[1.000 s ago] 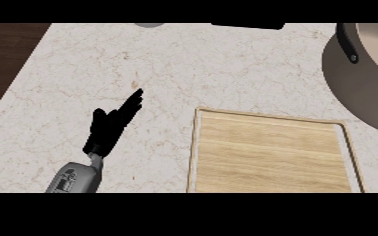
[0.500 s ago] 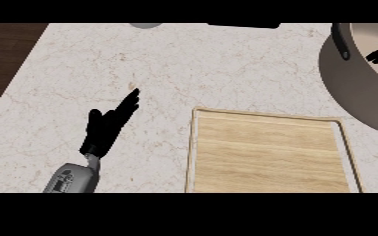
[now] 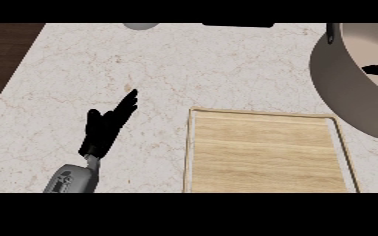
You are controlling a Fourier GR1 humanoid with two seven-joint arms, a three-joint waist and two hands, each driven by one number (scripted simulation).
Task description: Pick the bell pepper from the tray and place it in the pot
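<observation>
Left hand (image 3: pixel 107 127) hangs released, fingers straight, over the speckled white bench (image 3: pixel 221 65), just left of the pale wooden tray (image 3: pixel 266 152). No bell pepper is visible on the tray. The large grey pot (image 3: pixel 334 80) lies far right.

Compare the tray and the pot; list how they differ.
The tray is rectangular, pale wood; the pot is round and grey. The tray is shallow with a low rim; the pot has a tall wall. The tray is cut off by the view's bottom edge; the pot is cut off by the view's right edge. Both stand on the counter.
</observation>
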